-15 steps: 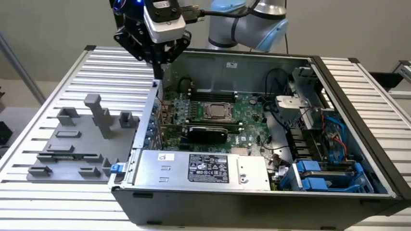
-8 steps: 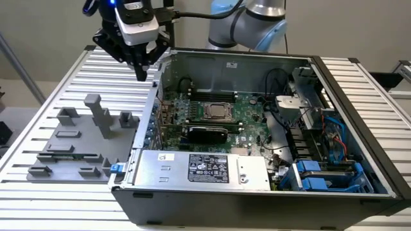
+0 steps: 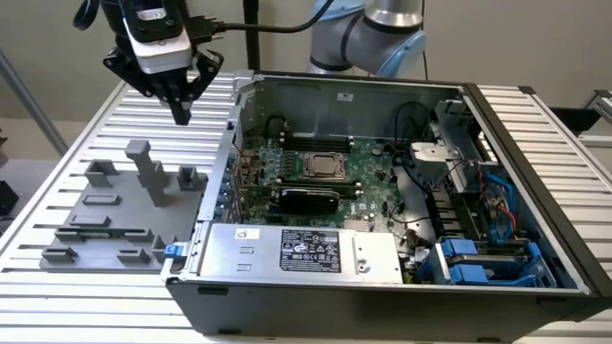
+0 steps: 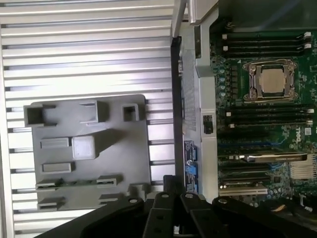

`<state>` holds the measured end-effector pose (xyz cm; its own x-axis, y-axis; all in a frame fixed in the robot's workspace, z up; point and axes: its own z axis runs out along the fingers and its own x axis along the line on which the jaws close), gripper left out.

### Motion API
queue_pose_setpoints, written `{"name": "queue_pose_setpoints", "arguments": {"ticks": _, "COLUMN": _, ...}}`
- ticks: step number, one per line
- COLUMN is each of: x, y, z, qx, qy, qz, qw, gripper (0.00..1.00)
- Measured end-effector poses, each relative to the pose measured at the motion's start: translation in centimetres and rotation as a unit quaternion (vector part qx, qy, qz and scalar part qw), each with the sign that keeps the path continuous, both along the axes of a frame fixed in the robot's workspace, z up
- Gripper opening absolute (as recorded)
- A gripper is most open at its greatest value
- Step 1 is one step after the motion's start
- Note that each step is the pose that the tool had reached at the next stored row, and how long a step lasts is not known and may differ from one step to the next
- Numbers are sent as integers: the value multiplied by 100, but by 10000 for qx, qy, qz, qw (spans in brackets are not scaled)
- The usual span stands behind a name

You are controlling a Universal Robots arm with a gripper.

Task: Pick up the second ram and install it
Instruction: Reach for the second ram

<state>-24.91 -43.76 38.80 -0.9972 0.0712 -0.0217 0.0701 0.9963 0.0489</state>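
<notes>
- Grey moulded holder (image 3: 115, 215) sits on the ribbed metal table (image 3: 57, 143) in the exterior view. The second ram (image 3: 100, 232) is a faint green sliver in its slot. The gripper (image 3: 180, 107) hangs high above, pointing down, fingertips pinched together and empty.
- Wrist view: the second ram (image 4: 77, 182) lies edge-on between clips, and the frame edge cuts off the dark gripper links.

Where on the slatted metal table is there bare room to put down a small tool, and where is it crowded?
Bare slats of the table lie beside the grey plastic fixture tray, below the black gripper, and at the exterior view's right of the open black computer case. Inside the case it is crowded.
</notes>
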Motion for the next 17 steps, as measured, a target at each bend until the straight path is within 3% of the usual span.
{"name": "queue_pose_setpoints", "arguments": {"ticks": 17, "x": -773, "y": -40, "z": -217, "qx": -2, "qy": 0, "qz": 0, "qw": 10000, "gripper": 0}}
